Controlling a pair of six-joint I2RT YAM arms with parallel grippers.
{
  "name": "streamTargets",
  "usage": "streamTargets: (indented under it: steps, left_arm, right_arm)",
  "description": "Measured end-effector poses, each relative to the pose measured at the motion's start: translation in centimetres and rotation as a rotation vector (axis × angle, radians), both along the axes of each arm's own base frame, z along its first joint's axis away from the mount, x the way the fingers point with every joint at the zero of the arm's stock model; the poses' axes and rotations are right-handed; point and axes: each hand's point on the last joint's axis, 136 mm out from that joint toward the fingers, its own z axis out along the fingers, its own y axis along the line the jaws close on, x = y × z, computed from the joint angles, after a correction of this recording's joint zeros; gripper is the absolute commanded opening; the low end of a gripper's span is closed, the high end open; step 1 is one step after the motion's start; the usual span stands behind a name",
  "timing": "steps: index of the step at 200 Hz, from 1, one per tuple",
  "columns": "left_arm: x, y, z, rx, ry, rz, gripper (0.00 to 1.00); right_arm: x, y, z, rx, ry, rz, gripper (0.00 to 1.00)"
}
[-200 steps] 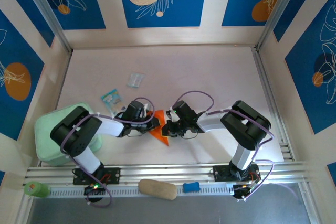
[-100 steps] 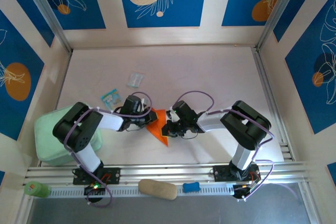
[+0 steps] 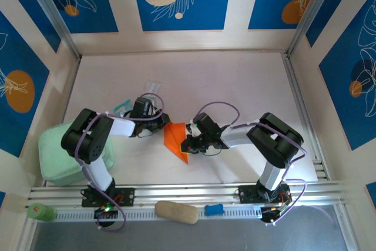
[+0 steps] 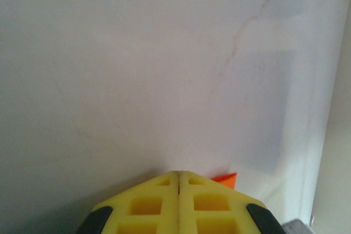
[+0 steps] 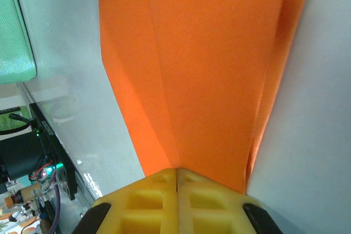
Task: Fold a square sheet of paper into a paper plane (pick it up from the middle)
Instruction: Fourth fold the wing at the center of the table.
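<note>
The square sheet of paper [image 3: 175, 138] is bright orange and folded into a pointed wedge, lying flat on the white table mid-front with its tip toward the near edge. In the right wrist view the sheet [image 5: 203, 69] shows layered creases. My right gripper [image 3: 187, 143] is shut, its yellow fingertips [image 5: 176, 171] resting on the wedge's right edge, with no paper between the jaws. My left gripper [image 3: 162, 123] is shut too and sits just off the wedge's upper left corner. An orange corner [image 4: 226, 178] peeks out beside the left gripper [image 4: 179, 172].
A mint green pad [image 3: 56, 152] lies at the front left. A blue-and-white packet [image 3: 120, 107] and a clear wrapper [image 3: 151, 87] sit behind the left arm. On the front rail rest a beige lump [image 3: 176, 211], a blue piece [image 3: 214, 209] and a green object [image 3: 36, 211].
My left gripper has slid off the orange paper, up and to the left, leaving more of the wedge uncovered. The right gripper has stayed put.
</note>
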Motion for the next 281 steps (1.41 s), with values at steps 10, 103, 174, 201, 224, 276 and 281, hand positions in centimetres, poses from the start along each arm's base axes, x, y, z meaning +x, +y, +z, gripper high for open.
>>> streamTargets:
  steps: [10, 103, 174, 201, 224, 276, 281]
  left_arm:
    - [0.3, 0.2, -0.2, 0.006, 0.004, 0.004, 0.00]
    - [0.8, 1.3, -0.3, 0.027, 0.017, 0.002, 0.01]
    - [0.3, 0.5, 6.3, -0.024, -0.138, -0.031, 0.03]
    - [-2.1, -1.6, 5.3, -0.046, -0.123, -0.114, 0.03]
    - [-3.7, -2.9, 3.0, -0.057, -0.071, -0.163, 0.03]
    - [-4.7, -4.0, -0.2, -0.092, 0.015, -0.177, 0.01]
    - [-4.7, -4.1, -0.2, -0.096, 0.012, -0.177, 0.01]
  right_arm:
    - [0.0, 0.0, 0.0, 0.000, -0.002, 0.002, 0.00]
    - [-0.1, -0.2, 0.0, -0.006, -0.004, 0.007, 0.00]
    - [0.0, -1.6, 0.0, -0.022, -0.006, 0.039, 0.00]
    - [0.1, -2.1, 0.1, -0.032, -0.006, 0.051, 0.00]
    - [0.1, -2.3, 0.1, -0.039, -0.002, 0.054, 0.00]
    - [0.2, -2.6, 0.3, -0.056, -0.004, 0.044, 0.00]
    - [0.1, -2.6, 0.3, -0.060, -0.005, 0.043, 0.00]
